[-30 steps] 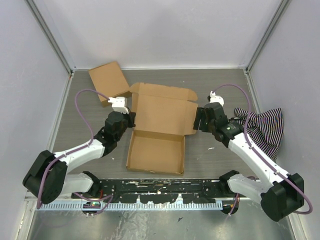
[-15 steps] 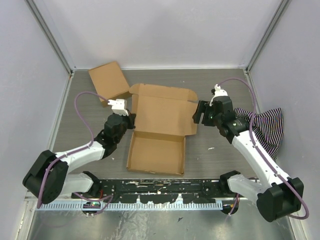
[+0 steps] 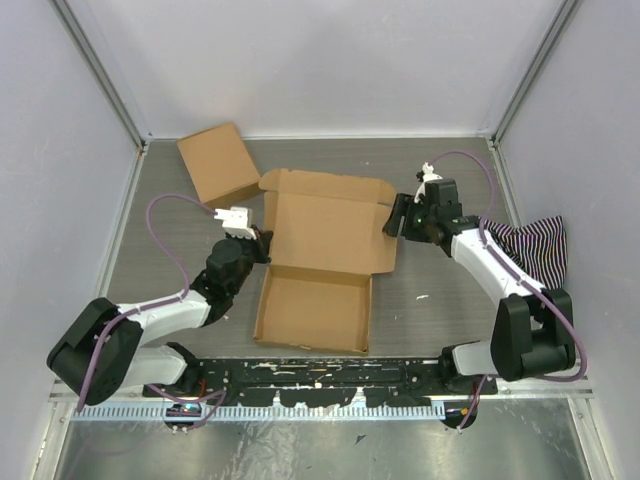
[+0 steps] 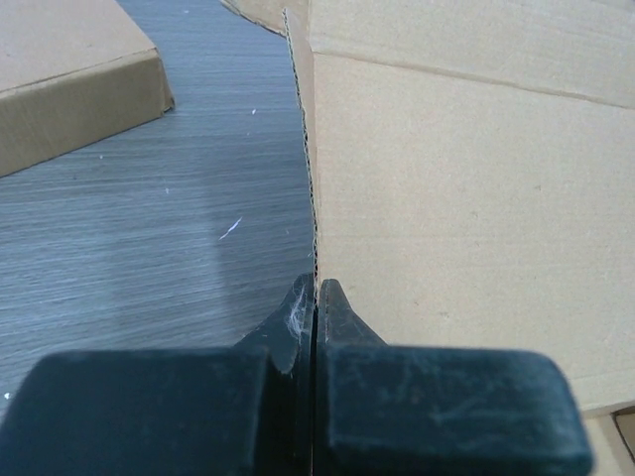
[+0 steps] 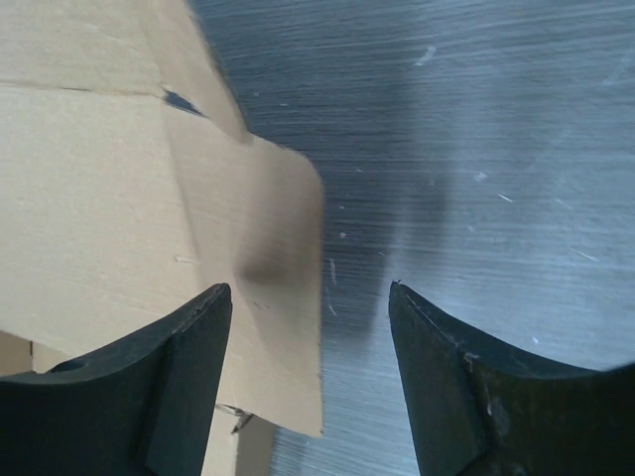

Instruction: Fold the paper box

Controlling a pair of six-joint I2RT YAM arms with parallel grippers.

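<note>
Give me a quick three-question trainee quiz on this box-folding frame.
1. True or false: the right hand is shut.
2. Which part of the paper box does the left hand pinch? A: the tray's front wall. B: the lid's left edge. C: the lid's right flap.
3. Where does the small box sit relative to the paper box?
Key: 1 false, it is open by the lid's right flap. 2 B. 3 behind it to the left, toward the far left corner.
</note>
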